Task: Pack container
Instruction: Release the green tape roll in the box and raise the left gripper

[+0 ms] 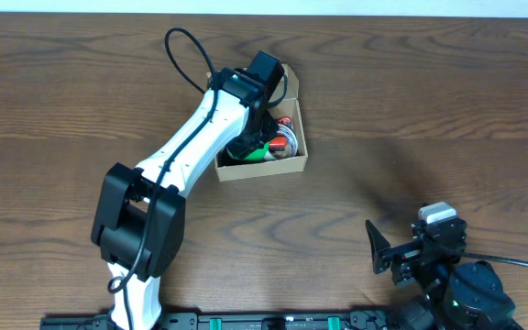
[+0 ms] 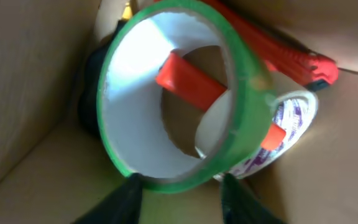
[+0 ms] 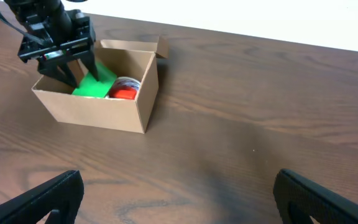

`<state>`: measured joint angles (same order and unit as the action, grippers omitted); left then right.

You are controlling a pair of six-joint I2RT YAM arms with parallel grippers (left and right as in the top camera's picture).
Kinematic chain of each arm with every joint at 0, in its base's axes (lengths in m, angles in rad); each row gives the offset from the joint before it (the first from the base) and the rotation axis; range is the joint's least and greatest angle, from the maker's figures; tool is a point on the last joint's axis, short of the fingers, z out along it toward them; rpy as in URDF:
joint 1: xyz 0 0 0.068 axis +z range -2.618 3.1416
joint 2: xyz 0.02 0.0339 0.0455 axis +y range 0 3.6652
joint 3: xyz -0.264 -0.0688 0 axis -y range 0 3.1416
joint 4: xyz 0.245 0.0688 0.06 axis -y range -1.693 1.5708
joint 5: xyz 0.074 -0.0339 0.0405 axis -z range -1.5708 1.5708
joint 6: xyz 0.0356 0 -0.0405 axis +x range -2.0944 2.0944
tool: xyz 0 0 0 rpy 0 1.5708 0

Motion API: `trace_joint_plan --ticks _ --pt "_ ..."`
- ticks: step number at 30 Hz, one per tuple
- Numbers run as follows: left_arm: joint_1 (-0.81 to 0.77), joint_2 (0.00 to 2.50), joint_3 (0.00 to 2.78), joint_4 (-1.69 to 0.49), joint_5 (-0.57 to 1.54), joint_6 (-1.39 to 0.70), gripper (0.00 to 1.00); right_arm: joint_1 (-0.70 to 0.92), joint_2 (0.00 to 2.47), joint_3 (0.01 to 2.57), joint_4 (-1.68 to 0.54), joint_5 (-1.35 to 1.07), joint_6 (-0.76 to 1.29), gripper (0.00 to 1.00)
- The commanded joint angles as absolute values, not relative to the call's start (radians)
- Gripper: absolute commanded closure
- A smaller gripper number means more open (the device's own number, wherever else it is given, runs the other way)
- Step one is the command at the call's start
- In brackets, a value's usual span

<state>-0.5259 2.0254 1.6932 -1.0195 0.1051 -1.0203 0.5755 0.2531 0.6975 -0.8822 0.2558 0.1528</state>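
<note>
The container (image 1: 298, 158) is a small tan cardboard box at the table's middle back, its lid flap (image 3: 148, 45) folded back. My left gripper (image 1: 251, 143) reaches down inside it. In the left wrist view the left gripper (image 2: 180, 182) has its jaws partly apart with the near rim of a tilted green tape roll (image 2: 244, 93) between them. A red utility knife (image 2: 278, 53) and a white roll with purple print (image 2: 298, 115) lie behind it. My right gripper (image 3: 179, 200) hangs open over bare table.
A black object (image 2: 89, 109) sits in the box's left corner beside the green roll. Box walls (image 2: 23, 81) close in around the left fingers. The right arm's base (image 1: 461, 289) stands at the front right, well apart from the box.
</note>
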Motion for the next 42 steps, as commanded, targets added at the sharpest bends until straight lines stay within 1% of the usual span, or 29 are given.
trace_joint_plan --ticks 1,8,15,17,19,22,26,35,36,38,42 --pt "-0.524 2.051 1.710 -1.019 0.097 -0.991 0.70 0.582 0.247 0.697 -0.884 0.262 0.164 0.01" --pt "-0.524 2.057 1.710 -1.066 0.062 -0.991 0.80 0.582 0.247 0.697 -0.884 0.262 0.164 0.01" --pt "-0.524 2.057 1.710 -1.133 0.041 -0.991 0.79 0.582 0.247 0.697 -0.884 0.262 0.164 0.01" --pt "-0.524 2.057 1.710 -1.133 0.041 -0.991 0.75 0.582 0.247 0.697 -0.884 0.262 0.164 0.01" --pt "-0.524 2.057 1.710 -1.129 0.041 -0.991 0.64 0.582 0.247 0.697 -0.884 0.262 0.164 0.01" --pt "-0.524 2.060 1.710 -1.116 0.043 -0.991 0.54 0.581 0.247 0.697 -0.884 0.262 0.164 0.01" --pt "-0.524 2.059 1.711 -1.110 0.044 -0.991 0.52 0.582 0.247 0.697 -0.884 0.262 0.164 0.01" --pt "-0.524 1.993 1.720 -1.099 0.031 -0.991 0.50 0.582 0.247 0.697 -0.884 0.262 0.164 0.01" --pt "-0.523 1.978 1.720 -1.096 0.026 -0.991 0.48 0.581 0.247 0.697 -0.884 0.262 0.164 0.01" --pt "-0.522 1.947 1.720 -1.087 0.021 -0.991 0.43 0.582 0.247 0.697 -0.884 0.262 0.164 0.01" --pt "-0.522 1.874 1.720 -1.068 0.013 -0.991 0.15 0.582 0.247 0.697 -0.884 0.262 0.164 0.01"
